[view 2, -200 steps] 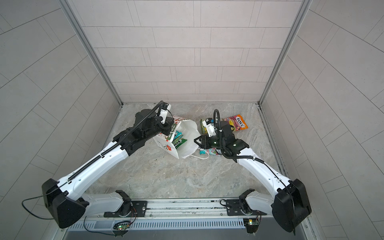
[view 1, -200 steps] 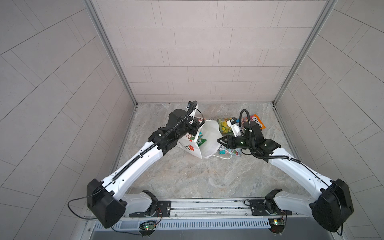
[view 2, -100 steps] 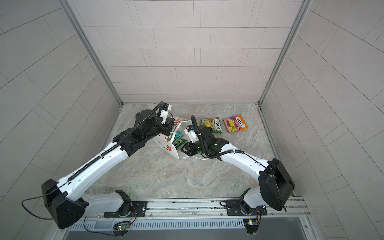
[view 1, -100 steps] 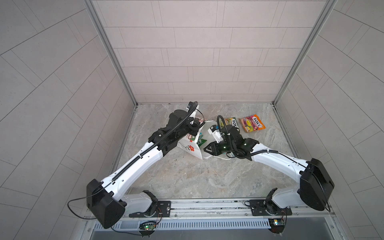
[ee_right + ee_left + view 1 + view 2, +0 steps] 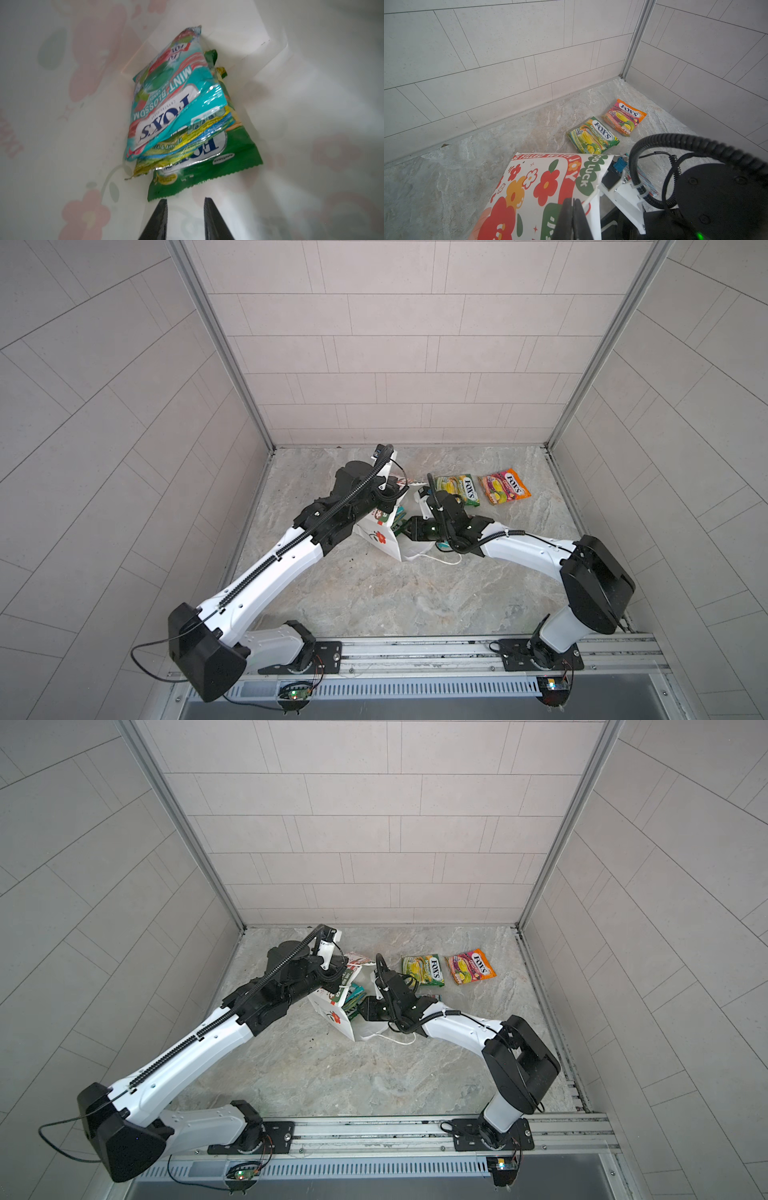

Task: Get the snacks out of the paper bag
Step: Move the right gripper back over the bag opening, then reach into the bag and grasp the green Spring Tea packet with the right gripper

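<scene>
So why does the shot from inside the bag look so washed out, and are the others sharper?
Right wrist view: light glows through the paper bag, fading its printed flowers, and glare streaks the teal packet. Left wrist view: the green-yellow packet is crisp, evenly lit. Both top views: sharp, soft shadows, wall tiles splayed by the wide lens.

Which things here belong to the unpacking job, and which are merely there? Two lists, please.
Job: paper bag; teal packet and green packet inside it; green-yellow packet and orange-pink packet outside; left gripper, shut on the bag; right gripper, open inside it.
Merely there: tiled walls; base rail.
</scene>
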Action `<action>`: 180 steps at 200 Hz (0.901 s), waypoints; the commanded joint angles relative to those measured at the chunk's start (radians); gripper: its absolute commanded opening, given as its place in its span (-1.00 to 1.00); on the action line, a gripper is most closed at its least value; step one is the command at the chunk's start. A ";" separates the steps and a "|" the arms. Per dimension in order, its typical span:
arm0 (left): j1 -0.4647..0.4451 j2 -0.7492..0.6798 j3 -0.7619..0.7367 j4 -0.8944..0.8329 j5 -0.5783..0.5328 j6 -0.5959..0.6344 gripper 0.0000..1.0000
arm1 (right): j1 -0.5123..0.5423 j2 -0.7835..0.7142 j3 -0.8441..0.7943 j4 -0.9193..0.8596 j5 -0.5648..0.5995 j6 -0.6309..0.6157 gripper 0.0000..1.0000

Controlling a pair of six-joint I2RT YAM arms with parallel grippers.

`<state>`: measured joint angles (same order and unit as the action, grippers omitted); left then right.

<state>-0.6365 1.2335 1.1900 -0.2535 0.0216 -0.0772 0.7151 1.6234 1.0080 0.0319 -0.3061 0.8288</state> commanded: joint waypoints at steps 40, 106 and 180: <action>-0.013 -0.017 -0.012 0.040 0.005 0.012 -1.00 | 0.009 0.079 0.039 0.109 0.089 0.210 -0.39; -0.021 -0.016 -0.013 0.040 0.003 0.019 -1.00 | 0.010 0.142 0.058 0.166 0.060 0.257 -0.37; -0.028 -0.016 -0.014 0.040 0.000 0.022 -1.00 | 0.010 0.202 0.098 0.175 0.043 0.275 -0.36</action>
<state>-0.6552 1.2335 1.1843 -0.2356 0.0254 -0.0700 0.7200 1.7958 1.0790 0.1993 -0.2657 1.0760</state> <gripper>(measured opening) 0.058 0.319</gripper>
